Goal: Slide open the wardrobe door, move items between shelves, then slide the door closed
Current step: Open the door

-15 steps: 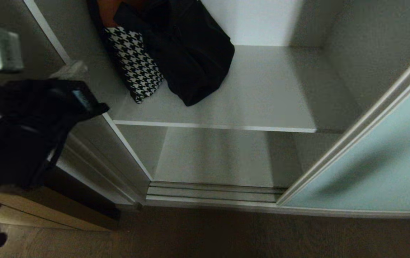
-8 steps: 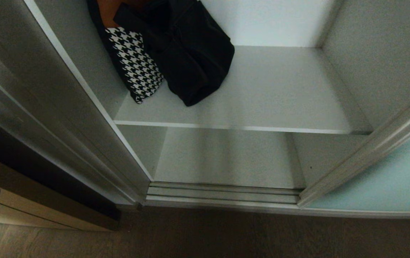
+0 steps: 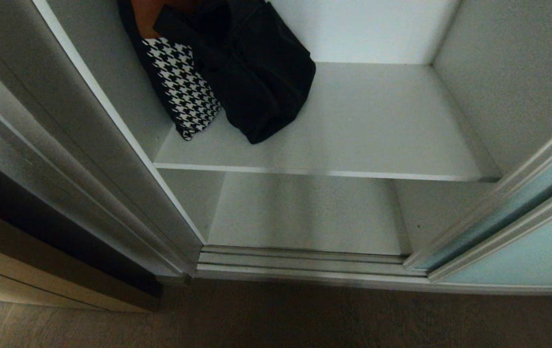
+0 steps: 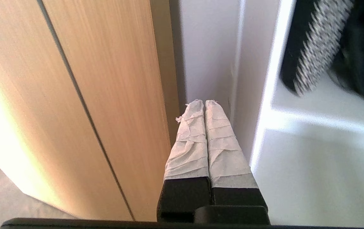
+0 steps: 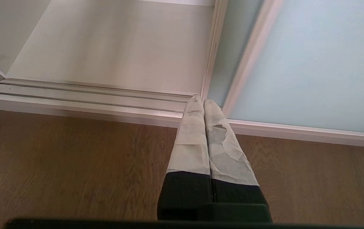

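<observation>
The sliding wardrobe door (image 3: 522, 251) stands pushed to the right, leaving the shelves (image 3: 353, 125) exposed. A black bag (image 3: 256, 72) and a houndstooth pouch (image 3: 186, 92) lie on the upper shelf's left; no writing is readable on them. The left gripper (image 4: 204, 103) is pressed closed, empty, beside a wooden panel (image 4: 105, 95). The right gripper (image 5: 202, 101) is closed, empty, above the floor (image 5: 73, 165).

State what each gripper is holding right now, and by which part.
Nothing is held. The left gripper is shut and empty beside the wardrobe's side wall; the right gripper is shut and empty above the floor.
</observation>
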You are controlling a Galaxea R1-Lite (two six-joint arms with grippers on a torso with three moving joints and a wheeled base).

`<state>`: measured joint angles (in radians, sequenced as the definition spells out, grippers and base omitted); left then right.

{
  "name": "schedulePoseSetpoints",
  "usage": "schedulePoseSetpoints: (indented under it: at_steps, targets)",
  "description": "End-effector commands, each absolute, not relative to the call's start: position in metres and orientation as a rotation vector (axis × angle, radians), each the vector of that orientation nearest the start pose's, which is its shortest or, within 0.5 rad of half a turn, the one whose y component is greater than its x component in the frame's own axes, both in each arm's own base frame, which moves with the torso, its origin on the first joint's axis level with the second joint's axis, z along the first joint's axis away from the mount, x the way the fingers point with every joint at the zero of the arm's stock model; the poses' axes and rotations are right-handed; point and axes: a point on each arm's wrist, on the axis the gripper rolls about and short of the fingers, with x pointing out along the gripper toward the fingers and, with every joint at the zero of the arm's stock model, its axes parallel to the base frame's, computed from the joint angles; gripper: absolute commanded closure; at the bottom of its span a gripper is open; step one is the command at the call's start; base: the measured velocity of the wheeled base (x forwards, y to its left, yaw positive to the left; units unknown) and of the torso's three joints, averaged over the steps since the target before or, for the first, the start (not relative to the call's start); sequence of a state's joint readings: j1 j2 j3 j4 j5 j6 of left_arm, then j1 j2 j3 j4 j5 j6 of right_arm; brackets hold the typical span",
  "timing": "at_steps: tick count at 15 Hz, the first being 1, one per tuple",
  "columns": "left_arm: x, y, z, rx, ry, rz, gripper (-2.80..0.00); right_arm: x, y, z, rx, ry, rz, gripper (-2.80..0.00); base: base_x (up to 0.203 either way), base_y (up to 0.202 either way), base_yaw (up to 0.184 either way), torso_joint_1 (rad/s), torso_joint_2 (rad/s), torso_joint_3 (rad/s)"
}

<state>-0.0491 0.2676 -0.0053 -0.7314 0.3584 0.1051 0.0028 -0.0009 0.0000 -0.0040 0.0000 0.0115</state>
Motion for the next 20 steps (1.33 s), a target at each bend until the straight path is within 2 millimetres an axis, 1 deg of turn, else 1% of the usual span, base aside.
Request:
schedulePoseSetpoints:
  at_steps: [1, 3, 4, 6, 10, 12, 14, 15, 16, 18, 20]
  targets:
    - [-0.024, 0.006, 0.107, 0.044, -0.260, 0.236, 0.00, -0.023, 0.000, 0.076, 0.012, -0.006, 0.003, 0.00, 0.000, 0.000, 0.000, 0.000, 0.00, 0.000]
    - [-0.023, 0.000, 0.089, 0.056, -0.120, -0.003, 0.00, -0.023, 0.000, 0.076, 0.012, -0.005, 0.003, 0.00, 0.000, 0.000, 0.000, 0.000, 0.00, 0.000]
    - [-0.023, -0.002, 0.084, 0.046, -0.059, -0.067, 0.00, -0.023, 0.000, 0.076, 0.012, -0.006, 0.003, 0.00, 0.000, 0.000, 0.000, 0.000, 0.00, 0.000]
    - [-0.024, -0.001, 0.081, -0.037, -0.011, -0.025, 0.00, -0.023, 0.000, 0.076, 0.012, -0.006, 0.003, 0.00, 0.000, 0.000, 0.000, 0.000, 0.00, 0.000]
    - [-0.024, -0.001, 0.080, -0.122, -0.013, -0.014, 0.00, -0.023, 0.000, 0.076, 0.012, -0.006, 0.003, 0.00, 0.000, 0.000, 0.000, 0.000, 0.00, 0.000]
    - [-0.024, -0.001, 0.081, -0.047, -0.023, -0.014, 0.00, -0.023, 0.000, 0.076, 0.012, -0.006, 0.003, 0.00, 0.000, 0.000, 0.000, 0.000, 0.00, 0.000]
    - [-0.023, -0.001, 0.081, 0.153, -0.036, -0.029, 0.00, -0.023, 0.000, 0.076, 0.012, -0.006, 0.003, 0.00, 0.000, 0.000, 0.000, 0.000, 0.00, 0.000]
    - [-0.023, -0.001, 0.079, 0.224, -0.028, -0.039, 0.00, -0.023, 0.000, 0.076, 0.012, -0.006, 0.003, 0.00, 0.000, 0.000, 0.000, 0.000, 0.00, 0.000]
    - [-0.023, -0.001, 0.077, 0.211, -0.011, -0.050, 0.00, -0.023, 0.000, 0.076, 0.012, -0.006, 0.003, 0.00, 0.000, 0.000, 0.000, 0.000, 0.00, 0.000]
    - [-0.023, -0.001, 0.076, 0.094, 0.009, -0.034, 0.00, -0.023, 0.000, 0.076, 0.012, -0.006, 0.003, 0.00, 0.000, 0.000, 0.000, 0.000, 0.00, 0.000]
    - [-0.023, -0.001, 0.076, 0.075, 0.010, -0.016, 0.00, -0.023, 0.000, 0.076, 0.011, -0.006, 0.003, 0.00, 0.000, 0.000, 0.000, 0.000, 0.00, 0.000]
